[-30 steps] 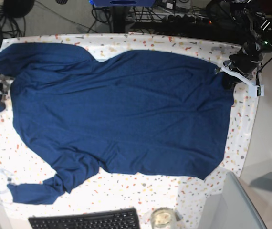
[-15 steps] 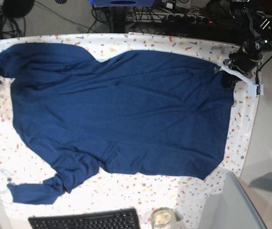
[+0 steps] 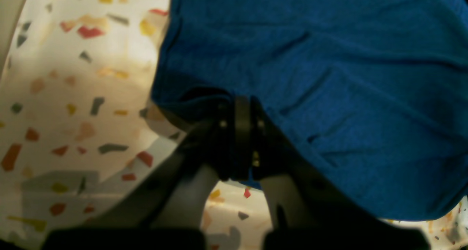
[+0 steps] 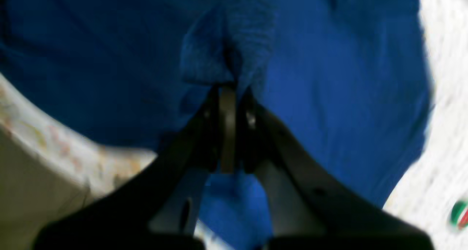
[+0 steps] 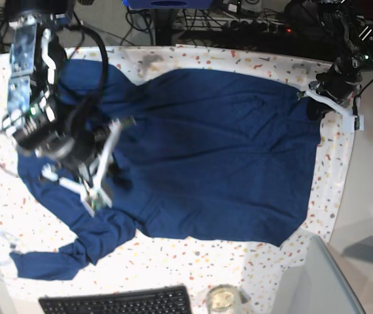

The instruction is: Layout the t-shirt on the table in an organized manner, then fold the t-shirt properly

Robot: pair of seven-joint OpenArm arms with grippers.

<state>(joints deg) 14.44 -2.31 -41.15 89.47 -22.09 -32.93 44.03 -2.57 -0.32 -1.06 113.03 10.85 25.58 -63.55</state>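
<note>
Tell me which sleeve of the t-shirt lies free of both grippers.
The sleeve at the table's near edge, by the keyboard: it trails out alone, while the right gripper pinches fabric farther up.

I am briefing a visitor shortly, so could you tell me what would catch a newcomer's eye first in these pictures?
The big navy t-shirt spread across most of the speckled table stands out first. Next is the right arm over the shirt's left part in the base view, its tool shut on a bunched fold. At the far right corner, the left tool pinches the shirt's edge.
</note>
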